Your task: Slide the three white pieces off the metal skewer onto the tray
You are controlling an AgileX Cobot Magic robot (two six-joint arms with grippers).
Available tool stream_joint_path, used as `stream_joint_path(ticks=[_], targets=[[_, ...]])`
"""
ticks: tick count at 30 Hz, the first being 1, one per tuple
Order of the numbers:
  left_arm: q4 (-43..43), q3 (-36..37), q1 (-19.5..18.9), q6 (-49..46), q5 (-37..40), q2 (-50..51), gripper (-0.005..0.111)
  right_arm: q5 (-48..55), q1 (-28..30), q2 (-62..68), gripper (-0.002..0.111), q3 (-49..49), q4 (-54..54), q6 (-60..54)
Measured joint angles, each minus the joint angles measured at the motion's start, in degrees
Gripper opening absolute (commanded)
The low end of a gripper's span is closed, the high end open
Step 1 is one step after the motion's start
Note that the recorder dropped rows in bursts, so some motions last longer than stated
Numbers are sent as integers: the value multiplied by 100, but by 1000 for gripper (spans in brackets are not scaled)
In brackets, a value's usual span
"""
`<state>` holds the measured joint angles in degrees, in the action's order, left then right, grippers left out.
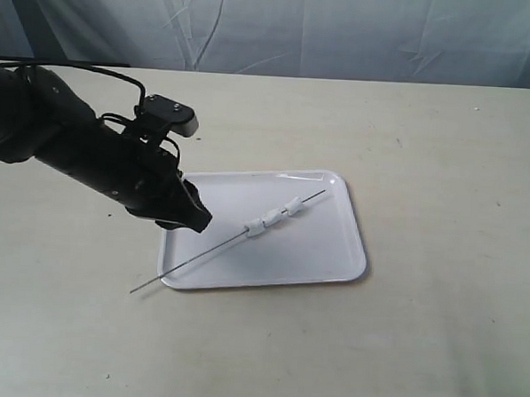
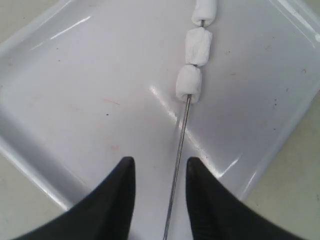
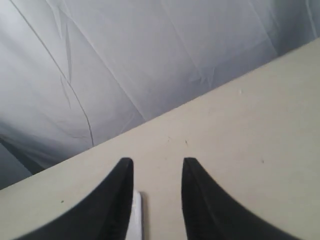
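Left tool (image 2: 160, 161), jaws apart above the metal skewer (image 2: 183, 125), low over the tray (image 2: 75, 100); arm (image 1: 72, 148) angled down

In the left wrist view, 1 white piece (image 2: 205, 11) and the skewer (image 2: 177, 165) run off frame.

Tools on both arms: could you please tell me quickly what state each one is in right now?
Left tool: open, hovering above the metal skewer without clamping it.
Right tool: open, holding nothing.
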<state>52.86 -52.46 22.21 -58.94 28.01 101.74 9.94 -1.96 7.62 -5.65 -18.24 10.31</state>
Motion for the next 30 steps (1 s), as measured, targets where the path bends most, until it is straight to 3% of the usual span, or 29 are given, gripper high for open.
stream_joint_path(ticks=[4,10,15,23,30], targets=[[-76,0,0,-11,0,13,34,241,-27,563,31,-787,-12,-597],[-102,0,3,-22,45,38,34,1791,-27,2270,31,-1872,54,-1166],[-380,-58,227,-22,54,310,34,2571,-27,3725,31,-2413,-167,-1655],[-967,-250,423,-22,-88,708,34,2719,-27,4772,31,-2671,-1413,-2970],[-1086,-292,423,-22,-180,812,31,2555,-27,4837,31,-2695,-1666,-3300]])
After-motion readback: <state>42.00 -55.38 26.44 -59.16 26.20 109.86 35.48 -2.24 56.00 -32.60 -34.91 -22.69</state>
